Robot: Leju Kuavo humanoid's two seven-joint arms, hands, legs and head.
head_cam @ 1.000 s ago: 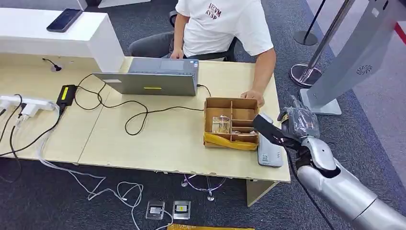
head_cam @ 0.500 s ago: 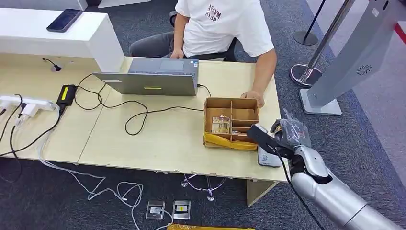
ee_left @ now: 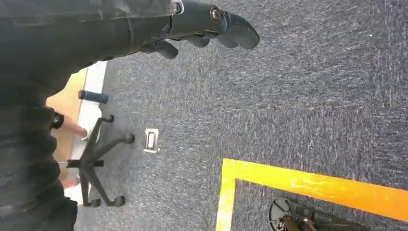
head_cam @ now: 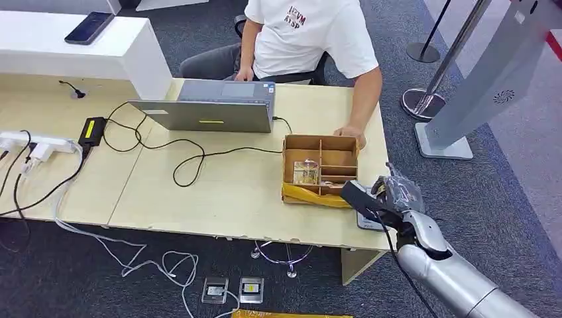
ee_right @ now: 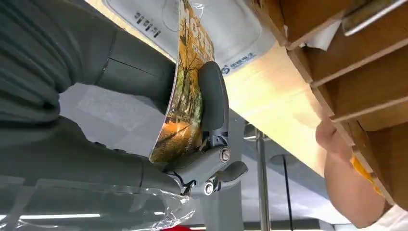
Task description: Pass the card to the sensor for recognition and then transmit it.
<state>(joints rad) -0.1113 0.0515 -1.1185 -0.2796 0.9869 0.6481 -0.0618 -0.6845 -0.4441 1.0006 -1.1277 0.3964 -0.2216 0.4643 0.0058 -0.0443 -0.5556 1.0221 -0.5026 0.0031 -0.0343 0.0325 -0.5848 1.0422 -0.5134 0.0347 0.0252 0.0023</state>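
Head view: the right hand [head_cam: 388,199] is positioned over the grey sensor [head_cam: 368,217] at the table [head_cam: 219,192] edge, beside the cardboard box [head_cam: 321,170]. A person's hand [head_cam: 351,134] is rested on the box's far side.

Left wrist view: the left hand [ee_left: 202,26] is seen above grey carpet [ee_left: 308,96], fingers stretched out and holding nothing.

Right wrist view: the card [ee_right: 185,91] is pinched between thumb and fingers [ee_right: 213,98], just beside the sensor [ee_right: 226,29].
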